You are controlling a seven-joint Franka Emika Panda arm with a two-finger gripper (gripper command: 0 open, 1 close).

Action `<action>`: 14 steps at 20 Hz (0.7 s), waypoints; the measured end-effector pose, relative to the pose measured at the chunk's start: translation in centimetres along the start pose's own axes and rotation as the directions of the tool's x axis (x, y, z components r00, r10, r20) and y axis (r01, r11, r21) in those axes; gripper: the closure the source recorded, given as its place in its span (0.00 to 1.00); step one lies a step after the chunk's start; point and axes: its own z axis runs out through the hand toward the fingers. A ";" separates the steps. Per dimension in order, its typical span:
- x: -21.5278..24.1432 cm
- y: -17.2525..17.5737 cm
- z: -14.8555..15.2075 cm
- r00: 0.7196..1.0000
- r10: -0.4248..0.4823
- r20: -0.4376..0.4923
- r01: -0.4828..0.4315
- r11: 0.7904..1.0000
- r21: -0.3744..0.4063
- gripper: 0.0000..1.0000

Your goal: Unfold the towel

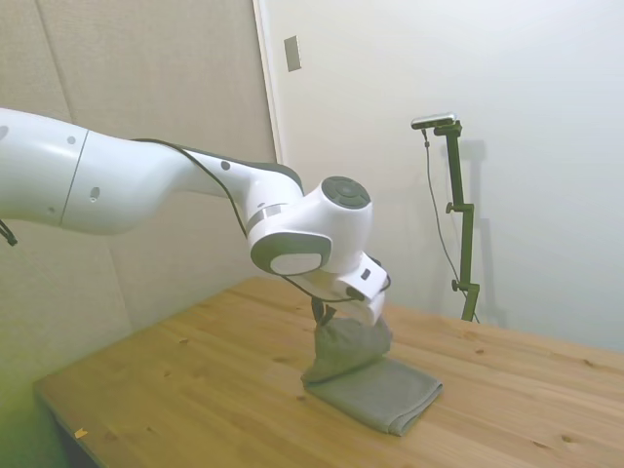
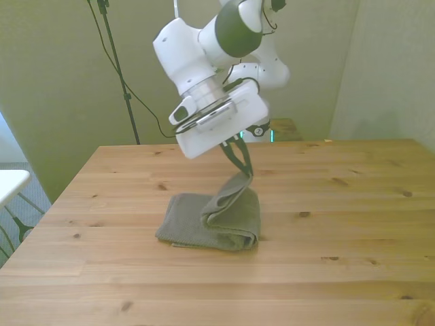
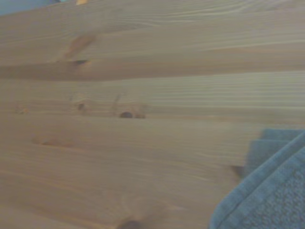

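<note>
The arm bends low, its tool [image 2: 239, 157] pinched on the towel's [image 2: 211, 224] lifted top layer; the rest lies on the wooden tabletop [image 2: 340, 204]; pale walls behind.

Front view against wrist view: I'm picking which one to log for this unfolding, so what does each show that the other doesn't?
Only the front view shows the gripper pinching the towel, one layer pulled up while the rest lies flat. Only the wrist view shows the towel's woven texture and stacked edges close up, though blurred. Both show the towel on the wooden table.
</note>
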 end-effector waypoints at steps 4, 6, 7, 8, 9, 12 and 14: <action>-3.2 -3.6 2.5 0.998 -0.055 0.013 0.056 0.998 -0.022 1.00; -4.1 -4.2 3.6 0.997 -0.069 0.022 0.070 0.997 -0.032 1.00; -4.4 -4.4 4.0 0.997 -0.072 0.027 0.073 0.997 -0.035 1.00; -4.6 -4.4 4.4 0.997 -0.074 0.032 0.075 0.996 -0.037 1.00; -4.9 -4.5 4.8 0.996 -0.077 0.037 0.078 0.996 -0.039 1.00; -5.9 -5.1 5.9 0.994 -0.091 0.059 0.094 0.995 -0.044 1.00; -6.7 -5.3 6.7 0.992 -0.100 0.077 0.104 0.993 -0.048 0.00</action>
